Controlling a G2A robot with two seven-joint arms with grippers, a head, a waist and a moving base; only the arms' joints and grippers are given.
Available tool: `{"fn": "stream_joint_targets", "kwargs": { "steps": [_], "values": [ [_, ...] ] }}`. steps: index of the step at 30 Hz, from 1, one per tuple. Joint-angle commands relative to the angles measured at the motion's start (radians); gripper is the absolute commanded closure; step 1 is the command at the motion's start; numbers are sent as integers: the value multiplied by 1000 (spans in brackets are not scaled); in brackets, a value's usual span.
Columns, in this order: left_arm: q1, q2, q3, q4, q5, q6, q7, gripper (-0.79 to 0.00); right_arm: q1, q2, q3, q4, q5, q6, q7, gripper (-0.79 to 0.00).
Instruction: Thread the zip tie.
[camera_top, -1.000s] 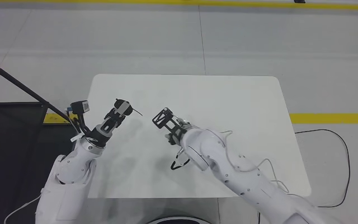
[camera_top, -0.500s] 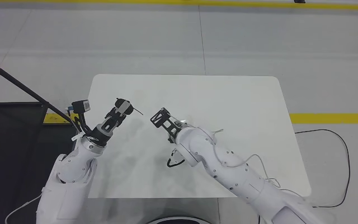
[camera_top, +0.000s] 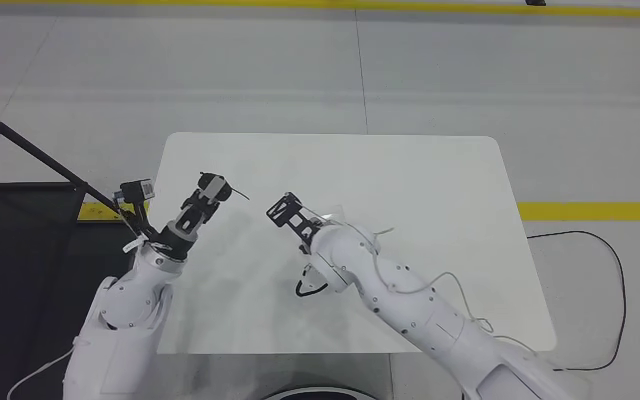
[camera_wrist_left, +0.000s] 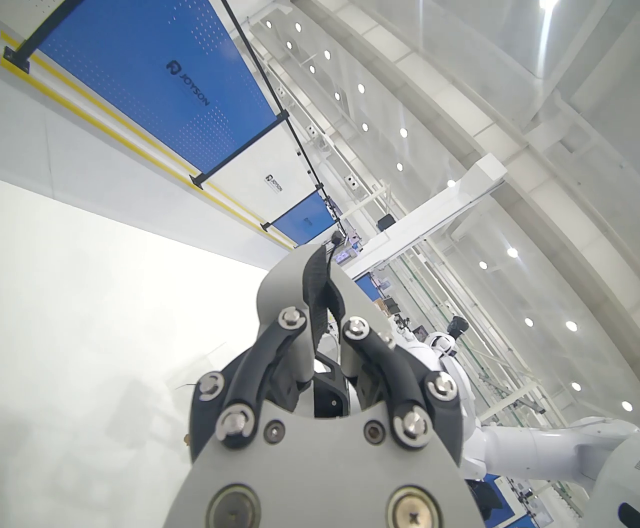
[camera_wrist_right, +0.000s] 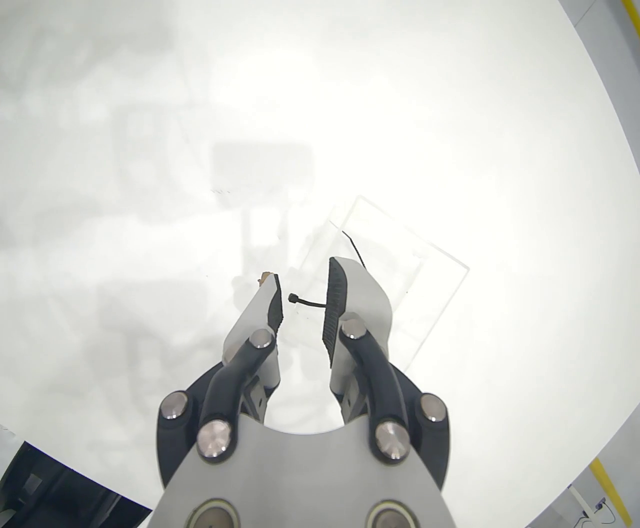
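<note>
Left gripper (camera_top: 211, 186): sitting left of centre in the top view, raised off the table (camera_top: 430, 170), fingers clenched and pinching the zip tie.
Zip tie (camera_top: 236, 194): its thin black tail is sticking out of the clenched fingers toward the right, pointing at the other arm. In the left wrist view a small black end is peeking past the fingertips.
Right gripper (camera_top: 284, 211): hanging just right of the tail's tip and apart from it, fingers spread, grasping nothing.
Loose black tie (camera_wrist_right: 306, 303): in the right wrist view it is showing a small head between the spread fingers. The strip is running behind one finger and coming out again over the clear sheet (camera_wrist_right: 420, 285).
Step in hand: judging by the poses, the approach is under way. One arm is presenting the tie and the other is closing in to take an end, with nothing threaded yet.
Next move: it is calling for a fine line-up, with the spread fingers closing on an end without knocking the tail aside.
Hard to make out: whether the loose tie is a second tie or part of the pinched one. The head's slot is too small to see. A dark curl (camera_top: 306, 289) is lying under the right forearm, partly covered and unidentified.
</note>
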Motion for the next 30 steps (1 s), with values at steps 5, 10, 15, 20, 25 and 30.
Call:
{"fn": "stream_joint_targets", "kwargs": {
  "steps": [5,10,15,20,25,30],
  "values": [
    [1,1,-6,6,-19,5,16,0,1,-14,4,23,-14,-4,14,-231],
    [0,2,-6,7,-23,7,16,0,-3,-25,12,33,-24,-8,16,-225],
    [-2,3,-5,9,-26,4,15,0,-12,-31,23,38,-35,-20,18,-175],
    [-4,4,-3,11,-28,4,17,0,-21,-37,35,40,-50,-27,20,-132],
    [-5,5,-2,15,-29,4,17,0,-30,-42,46,38,-68,-34,22,-129],
    [-9,6,3,17,-28,5,16,0,-45,-47,56,22,-95,-28,26,-135]
  ]
}}
